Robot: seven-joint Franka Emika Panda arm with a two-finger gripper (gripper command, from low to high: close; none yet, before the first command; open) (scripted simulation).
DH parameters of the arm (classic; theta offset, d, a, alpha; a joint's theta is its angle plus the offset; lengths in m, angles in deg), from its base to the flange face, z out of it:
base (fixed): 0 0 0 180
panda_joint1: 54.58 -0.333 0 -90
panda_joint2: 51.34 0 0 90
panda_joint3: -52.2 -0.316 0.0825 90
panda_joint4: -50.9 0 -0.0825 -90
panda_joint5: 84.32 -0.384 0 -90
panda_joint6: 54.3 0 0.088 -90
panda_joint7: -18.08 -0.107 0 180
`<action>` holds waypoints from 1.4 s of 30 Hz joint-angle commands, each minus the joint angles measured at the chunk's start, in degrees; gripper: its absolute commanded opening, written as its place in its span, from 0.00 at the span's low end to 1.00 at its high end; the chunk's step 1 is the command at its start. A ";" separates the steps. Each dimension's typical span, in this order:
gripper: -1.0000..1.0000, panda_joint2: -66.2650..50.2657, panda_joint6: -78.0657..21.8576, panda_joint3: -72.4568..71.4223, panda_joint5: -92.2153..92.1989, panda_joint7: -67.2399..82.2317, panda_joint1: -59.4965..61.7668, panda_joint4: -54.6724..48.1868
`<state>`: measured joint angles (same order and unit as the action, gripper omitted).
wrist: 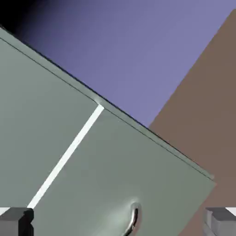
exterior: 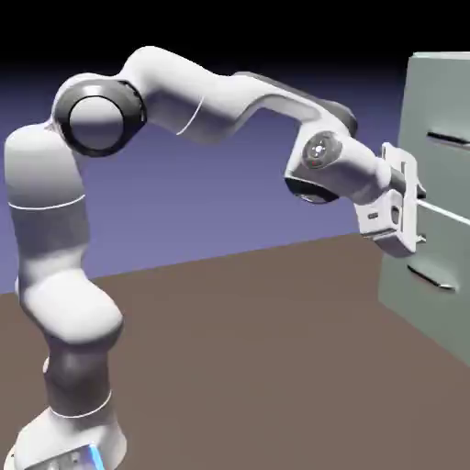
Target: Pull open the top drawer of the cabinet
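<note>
A blue-violet backdrop point(exterior: 211, 202) rises behind the cabinet point(exterior: 404, 119); beside its fronts, the gripper point(exterior: 423, 217) is spread wide, grasping nothing.

In the exterior view, 1 brown, plain tabletop point(exterior: 229, 367) stretches below 1 smooth blue-violet backdrop point(exterior: 229, 202) that darkens to black along the top, with light falling unevenly across it.

One arm point(exterior: 197, 101), one cabinet point(exterior: 441, 56), two handles point(exterior: 449, 139), apparently two drawers point(exterior: 436, 101).
</note>
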<state>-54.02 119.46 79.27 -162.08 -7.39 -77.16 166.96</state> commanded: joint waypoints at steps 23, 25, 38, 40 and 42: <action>0.50 -26.04 -0.18 19.95 -57.31 12.52 -16.10 -33.12; 0.50 -28.31 -0.20 21.68 -62.30 13.61 -17.50 -36.00; 0.50 -36.91 0.26 27.05 -70.60 19.79 -21.55 -47.69; 0.50 -37.06 0.52 26.56 -65.61 20.89 -21.00 -48.26; 0.50 -37.21 0.78 26.07 -60.63 21.99 -20.46 -48.83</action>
<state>-91.23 120.23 105.34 -222.71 14.59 -97.61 118.13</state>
